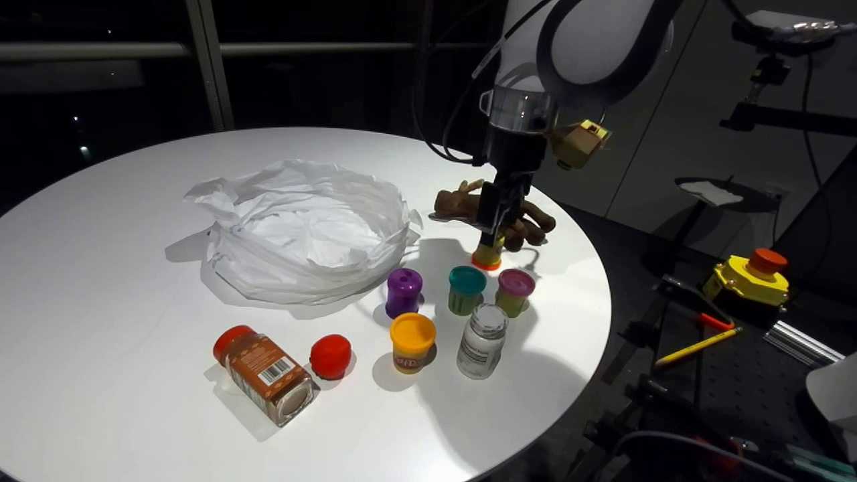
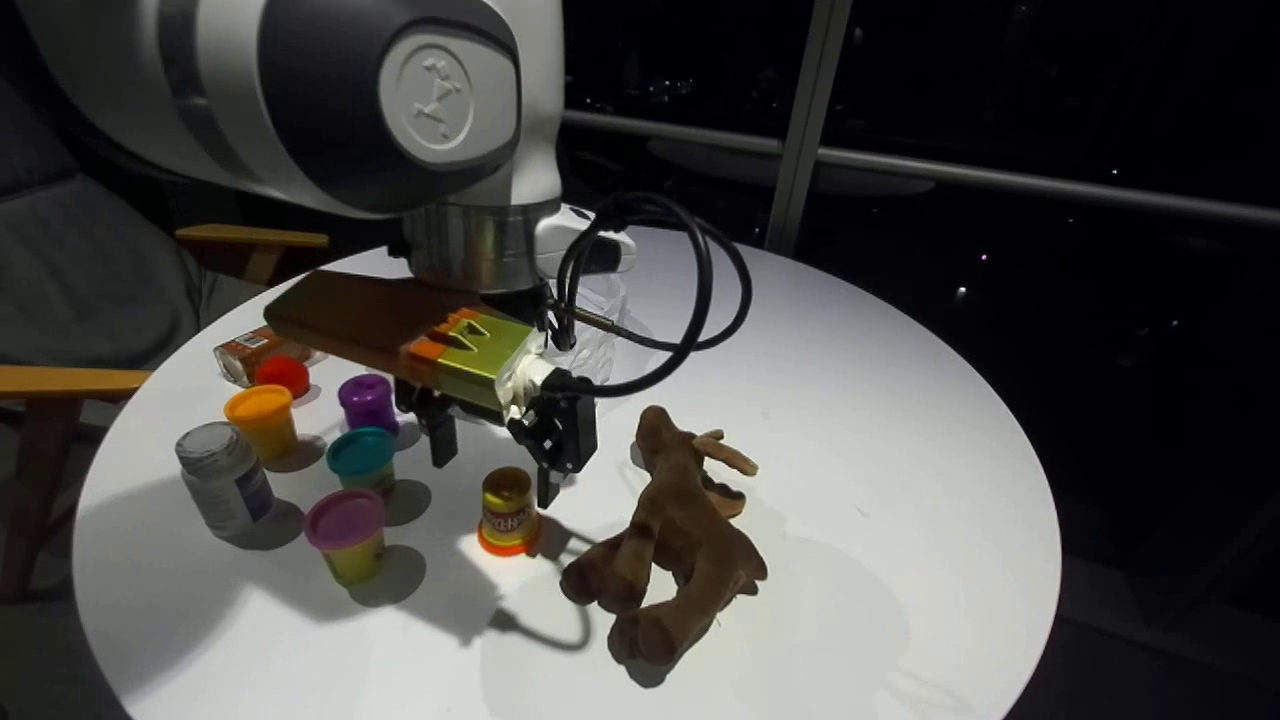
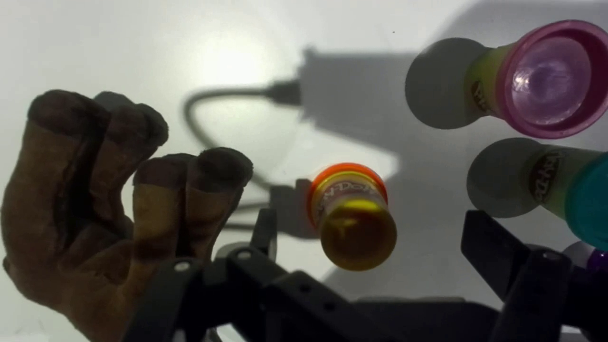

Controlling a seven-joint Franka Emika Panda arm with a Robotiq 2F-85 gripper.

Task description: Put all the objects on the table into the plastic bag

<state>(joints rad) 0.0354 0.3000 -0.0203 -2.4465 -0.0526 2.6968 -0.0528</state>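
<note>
- A white robot arm [image 2: 360, 110] enters from the upper left of an exterior view, wrist bent so the black two-fingered gripper [image 2: 495, 480] points down, low over the large round white table [image 1: 100, 281].
- The jaws stand wide apart, clasping nothing; in the wrist view they show at lower centre and lower right.
- Between them, at the centre of that view, a small yellow jar [image 3: 358, 237] stands upside down on its orange lid, a gap on either side.
- A brown four-legged plush toy [image 2: 690, 540] lies near the gripper, filling the left of the wrist view.
- A small pink-lidded yellow jar [image 3: 551, 80] and a small teal-lidded jar [image 3: 593, 204] stand upright at its right.
- A crumpled translucent white plastic bag [image 1: 288, 274] sits open left of centre in an exterior view, just beside a glossy purple jar [image 1: 404, 294]; in an exterior view the arm and a bronze-and-green metallic box [image 2: 390, 335] on its wrist hide much of the bag.
- At the bottom centre of an exterior view stand an orange-lidded yellow jar [image 1: 412, 341] and a grey bottle [image 1: 481, 345]; to their left are a red ball [image 1: 331, 357] and, lying down, a clear container with a red cap and orange-brown label [image 1: 264, 371].
</note>
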